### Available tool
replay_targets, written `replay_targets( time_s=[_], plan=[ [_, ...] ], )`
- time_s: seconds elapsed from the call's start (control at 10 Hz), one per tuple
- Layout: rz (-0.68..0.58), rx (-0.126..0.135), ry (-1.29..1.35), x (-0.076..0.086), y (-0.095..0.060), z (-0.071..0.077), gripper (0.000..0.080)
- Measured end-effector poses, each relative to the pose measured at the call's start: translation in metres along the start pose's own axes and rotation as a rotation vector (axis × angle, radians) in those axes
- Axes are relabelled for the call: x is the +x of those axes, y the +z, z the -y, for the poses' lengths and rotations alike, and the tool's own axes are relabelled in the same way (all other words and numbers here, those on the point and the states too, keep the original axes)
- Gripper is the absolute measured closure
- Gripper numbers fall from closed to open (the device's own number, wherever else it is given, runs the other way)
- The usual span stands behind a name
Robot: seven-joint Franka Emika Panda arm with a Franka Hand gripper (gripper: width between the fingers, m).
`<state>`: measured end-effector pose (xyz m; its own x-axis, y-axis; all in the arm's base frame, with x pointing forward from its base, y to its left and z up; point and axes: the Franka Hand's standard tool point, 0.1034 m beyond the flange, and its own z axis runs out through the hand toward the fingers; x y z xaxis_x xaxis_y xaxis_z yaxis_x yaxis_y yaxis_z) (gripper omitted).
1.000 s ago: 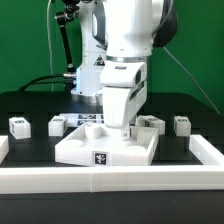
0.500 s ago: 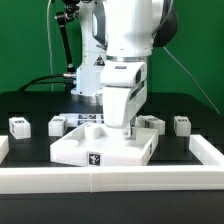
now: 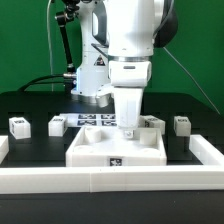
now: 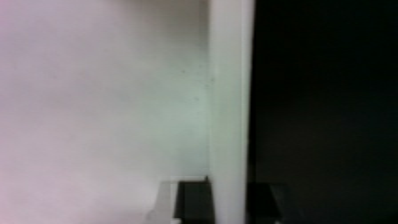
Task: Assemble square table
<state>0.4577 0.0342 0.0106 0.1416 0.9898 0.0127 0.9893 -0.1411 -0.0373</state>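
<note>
The white square tabletop (image 3: 118, 148) lies flat on the black table, with raised round posts inside its corners and a tag on its front edge. My gripper (image 3: 128, 129) comes straight down on its far edge and is shut on that edge. In the wrist view the slab (image 4: 107, 100) fills one side. Its thin edge wall runs between my two dark fingertips (image 4: 192, 202), with my gripper (image 4: 231, 203) astride it. Small white tagged leg blocks stand at the exterior view's left (image 3: 19, 125), (image 3: 57, 126) and right (image 3: 182, 124); another (image 3: 153, 122) sits just behind the slab.
A long white rail (image 3: 110, 181) runs along the front, with side walls at both ends. The marker board (image 3: 93, 119) lies flat behind the slab. The robot base and cables stand at the back.
The tabletop has turned from skewed to square with the front rail and shifted toward the exterior view's right. My gripper turned with it, still on its far edge.
</note>
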Motion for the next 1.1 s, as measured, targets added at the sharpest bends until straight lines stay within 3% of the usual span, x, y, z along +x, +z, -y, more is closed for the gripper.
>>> replay_targets(
  time_s=[0.5,0.8,1.0,1.1],
  plan=[
    [0.015,0.007,-0.048,0.006,-0.001,0.000,0.0742],
    [0.000,-0.005,-0.077,0.028,0.000,-0.020,0.0742],
    [-0.007,-0.016,-0.090,0.040,0.000,-0.029,0.0742],
    [-0.004,-0.009,-0.094,0.043,0.000,-0.029,0.0742]
  ],
)
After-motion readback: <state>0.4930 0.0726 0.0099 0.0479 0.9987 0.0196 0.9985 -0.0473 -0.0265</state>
